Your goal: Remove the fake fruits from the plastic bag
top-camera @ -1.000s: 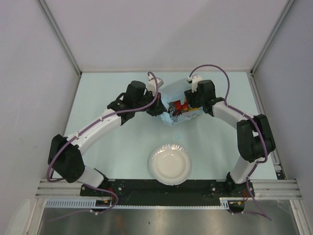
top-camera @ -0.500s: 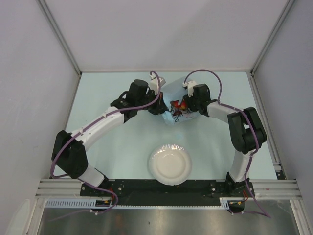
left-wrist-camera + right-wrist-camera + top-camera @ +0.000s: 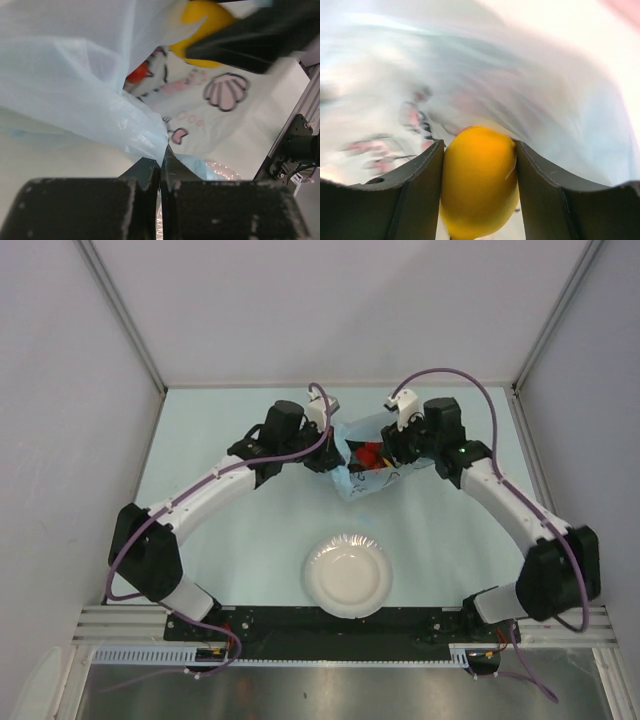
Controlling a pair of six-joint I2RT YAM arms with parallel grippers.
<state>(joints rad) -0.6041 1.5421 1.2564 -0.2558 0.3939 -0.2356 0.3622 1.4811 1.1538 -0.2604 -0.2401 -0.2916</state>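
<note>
A light-blue plastic bag (image 3: 362,462) with a pink cartoon print lies at the far middle of the pale table (image 3: 240,540), between 2 robot arms. The task looks to be at an early stage: no fruit shows outside the bag, and the white bowl (image 3: 348,575) near the arm bases holds none. The 1st removal appears to be the step in hand. The right gripper (image 3: 479,150) is inside the bag's mouth, its 2 fingers pressing on either side of a yellow lemon (image 3: 479,190), pinching it. A red fruit (image 3: 372,453) shows in the opening; any others are hidden by the plastic. The left gripper (image 3: 161,155) is pressed together on a fold of the bag's edge, probably to steady it. The left arm reaches forward and inward in a long curve. The right arm bends at an elbow near the table's right side, its wrist turned left toward the bag.
</note>
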